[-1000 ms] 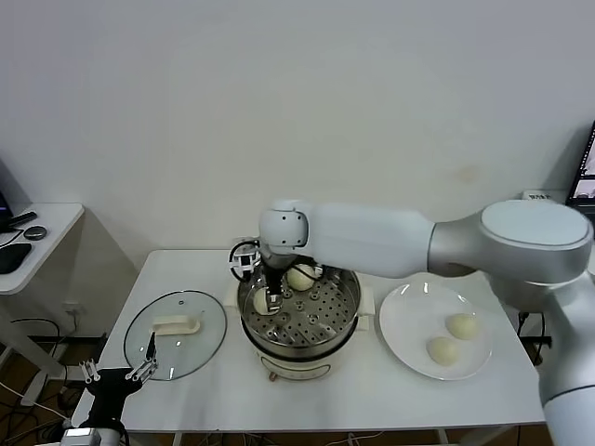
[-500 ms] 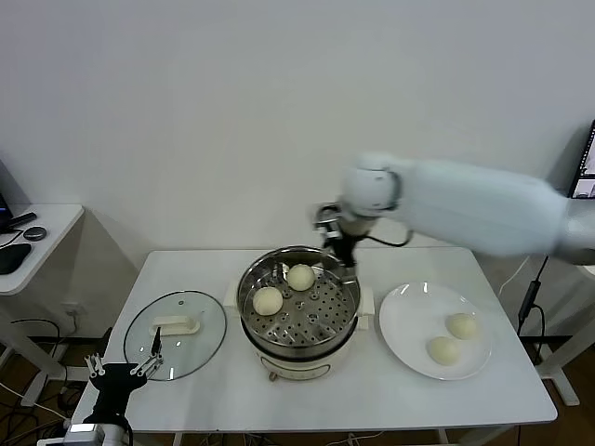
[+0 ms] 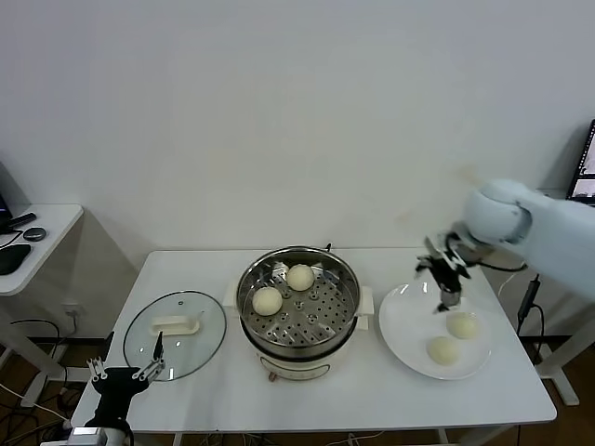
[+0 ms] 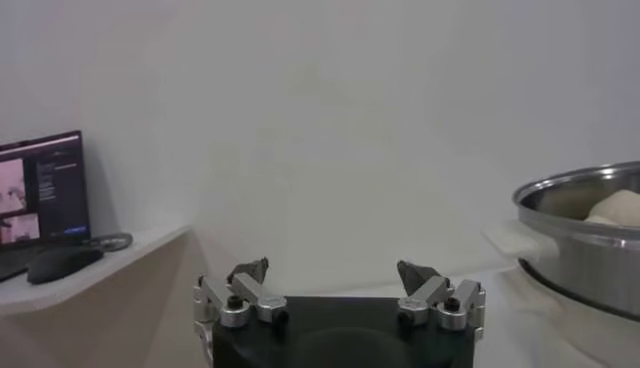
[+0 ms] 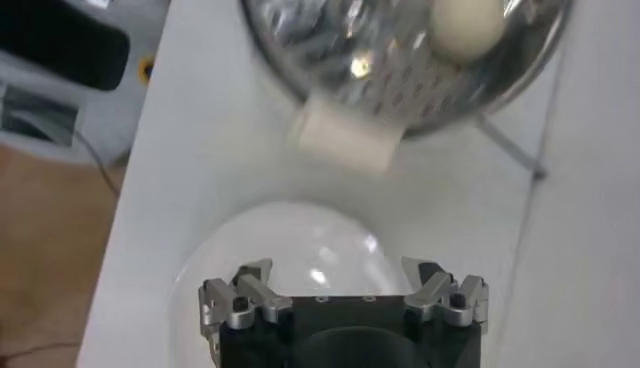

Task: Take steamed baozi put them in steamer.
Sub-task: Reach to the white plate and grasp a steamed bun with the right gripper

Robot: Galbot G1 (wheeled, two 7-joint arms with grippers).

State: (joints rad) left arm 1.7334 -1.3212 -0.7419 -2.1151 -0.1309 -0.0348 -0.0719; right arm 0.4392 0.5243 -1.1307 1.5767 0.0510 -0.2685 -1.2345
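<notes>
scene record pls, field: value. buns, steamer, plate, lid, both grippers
baozi in steamer: two, on the perforated tray
baozi on plate: two
steamer: table centre, uncovered
plate: robot's right of steamer
glass lid: flat on table, robot's left of steamer
right gripper: open, empty, above the plate's far edge
left gripper: open, empty, parked well above table's front-left corner

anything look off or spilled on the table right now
Nothing stands out. Two baozi sit upright inside the steamer, two more rest on the plate, and the glass lid lies flat beside the steamer. No spills or damage show.
</notes>
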